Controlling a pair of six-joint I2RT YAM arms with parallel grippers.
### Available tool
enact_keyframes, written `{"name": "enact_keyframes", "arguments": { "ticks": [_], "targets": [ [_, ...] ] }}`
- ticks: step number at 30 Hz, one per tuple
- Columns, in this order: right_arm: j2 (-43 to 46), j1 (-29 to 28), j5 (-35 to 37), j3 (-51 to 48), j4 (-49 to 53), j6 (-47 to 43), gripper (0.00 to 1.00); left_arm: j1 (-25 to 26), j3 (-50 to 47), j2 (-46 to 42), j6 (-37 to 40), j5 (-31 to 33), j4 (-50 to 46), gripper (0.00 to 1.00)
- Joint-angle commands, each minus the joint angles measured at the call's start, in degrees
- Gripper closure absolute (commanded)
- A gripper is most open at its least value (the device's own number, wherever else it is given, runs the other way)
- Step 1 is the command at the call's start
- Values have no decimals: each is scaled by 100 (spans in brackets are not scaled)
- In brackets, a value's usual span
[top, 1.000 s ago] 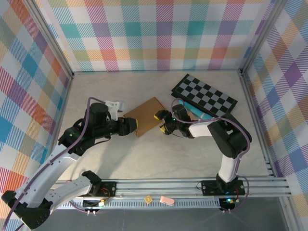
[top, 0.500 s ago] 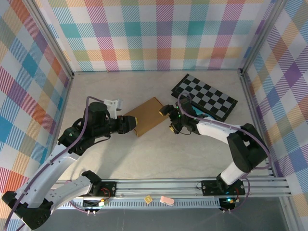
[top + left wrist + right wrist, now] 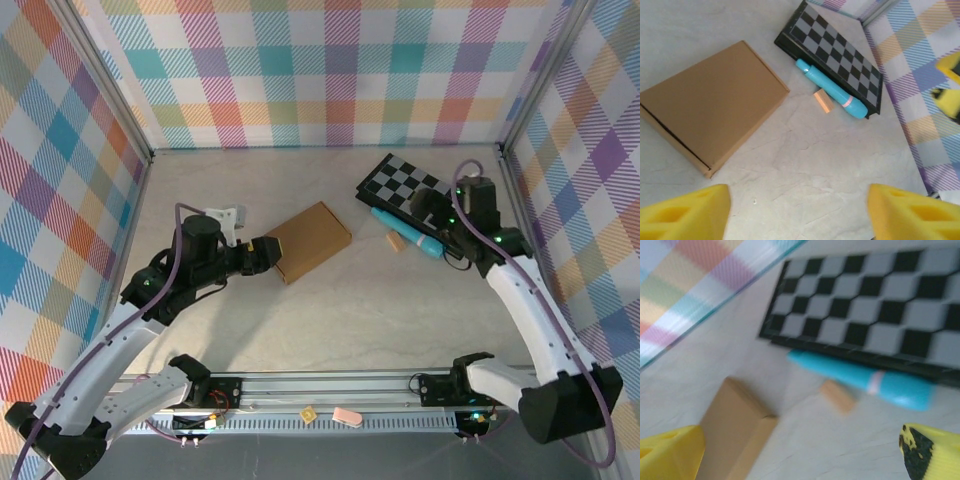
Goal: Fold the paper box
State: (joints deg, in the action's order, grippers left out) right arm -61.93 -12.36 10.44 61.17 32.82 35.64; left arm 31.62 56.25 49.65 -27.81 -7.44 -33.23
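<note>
Risks paper box (image 3: 310, 241) springing open, frame centre, unheld: left tool (image 3: 264, 255) spread near it, right tool (image 3: 432, 207) spread upper right.

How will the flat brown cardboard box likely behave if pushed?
The brown cardboard box probably slides rather than tips, since it lies flat on the smooth table. Its thin walls look light and may flex if pinched.

Bright, even light with soft shadows; the right wrist view is motion-blurred, the others sharp.
</note>
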Motion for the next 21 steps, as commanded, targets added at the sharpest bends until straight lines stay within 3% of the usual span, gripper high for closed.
{"name": "enact_keyframes", "arguments": {
  "ticks": [1, 5, 10, 14, 21],
  "targets": [
    [282, 429, 940, -432, 430, -1319, 1, -77, -170, -8, -20, 207, 280, 0],
    [972, 636, 1059, -1557, -997, -2147, 1, -85, -307, 38, -26, 335, 377, 0],
    [1485, 658, 1048, -3486, -3852, -2884, 1, -85, -428, 11, -32, 476, 399, 0],
    [1022, 703, 785, -4243, -5090, -3312, 1, -86, -468, -48, -22, 577, 289, 0],
    [-312, 862, 262, -4574, -6722, -3462, 1, -85, -608, -315, -14, 924, 149, 0]
  ]
}}
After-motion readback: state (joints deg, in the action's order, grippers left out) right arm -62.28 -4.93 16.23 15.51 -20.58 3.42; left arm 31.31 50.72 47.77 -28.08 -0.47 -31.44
